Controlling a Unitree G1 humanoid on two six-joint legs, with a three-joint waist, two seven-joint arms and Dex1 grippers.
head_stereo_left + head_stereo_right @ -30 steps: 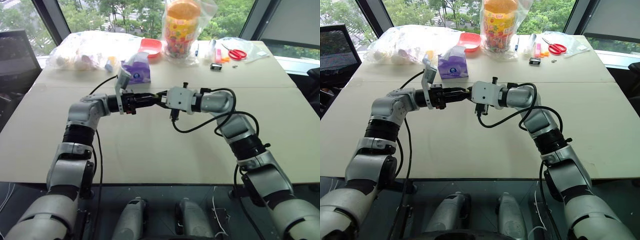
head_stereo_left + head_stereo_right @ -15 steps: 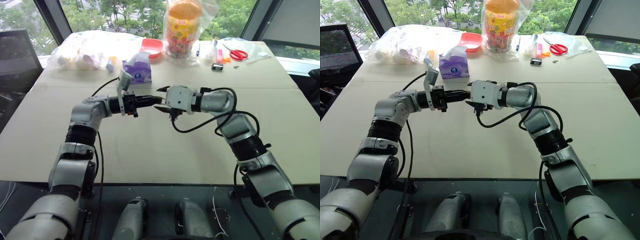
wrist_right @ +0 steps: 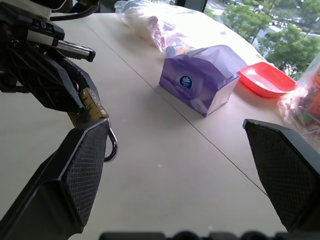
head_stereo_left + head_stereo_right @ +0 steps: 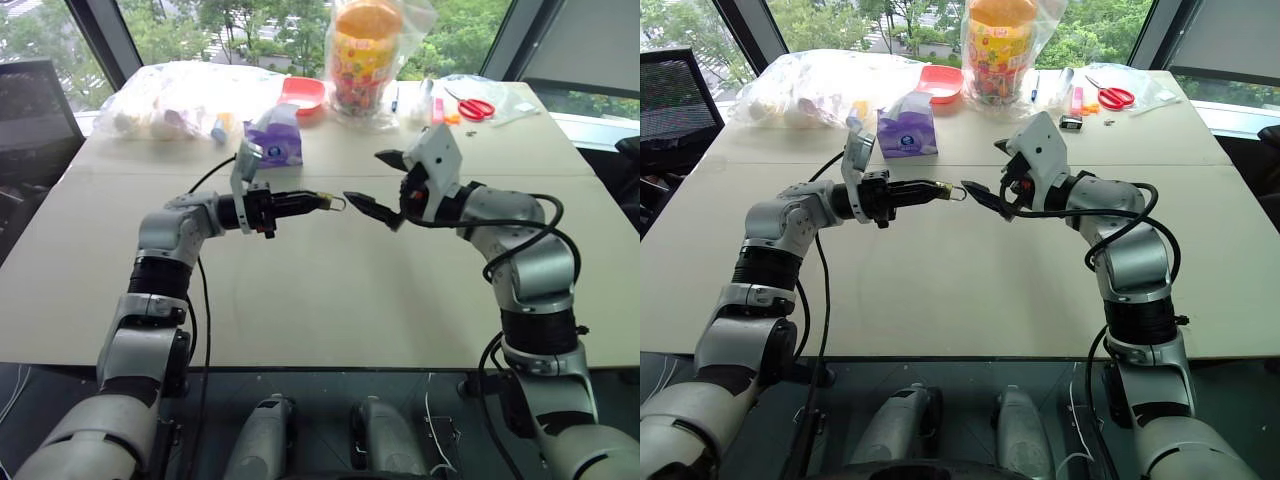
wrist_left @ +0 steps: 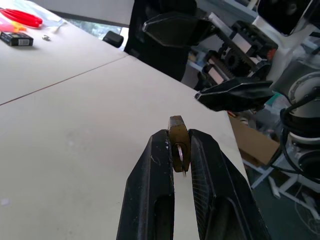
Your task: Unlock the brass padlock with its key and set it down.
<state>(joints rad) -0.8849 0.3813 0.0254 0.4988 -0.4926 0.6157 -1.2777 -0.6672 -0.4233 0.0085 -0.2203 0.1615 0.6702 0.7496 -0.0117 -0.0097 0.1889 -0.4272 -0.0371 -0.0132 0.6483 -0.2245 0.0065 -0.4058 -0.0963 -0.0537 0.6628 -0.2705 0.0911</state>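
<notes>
The brass padlock (image 4: pixel 325 201) is a tiny gold body with a thin silver shackle (image 3: pixel 113 145), held above the middle of the table. My left gripper (image 4: pixel 318 201) points level toward the right arm and is shut on the padlock's body (image 5: pixel 178 134). A thin silver piece (image 5: pixel 181 159) sits between the left fingers behind the body; I cannot tell whether it is the key. My right gripper (image 4: pixel 376 182) faces the padlock from a short way off. It stands wide open and empty, with its lower fingertip (image 4: pixel 362 205) close to the shackle but apart from it.
On the beige table (image 4: pixel 330 300), a purple tissue box (image 4: pixel 275 140) stands behind the left gripper. Along the far edge are a red tray (image 4: pixel 302 95), a bagged snack jar (image 4: pixel 365 50), red scissors (image 4: pixel 470 107) and a plastic bag of items (image 4: pixel 170 105).
The right gripper, shut against the padlock a second ago, has opened wide, rolled and drawn back to the right. The left gripper has closed on the padlock.
</notes>
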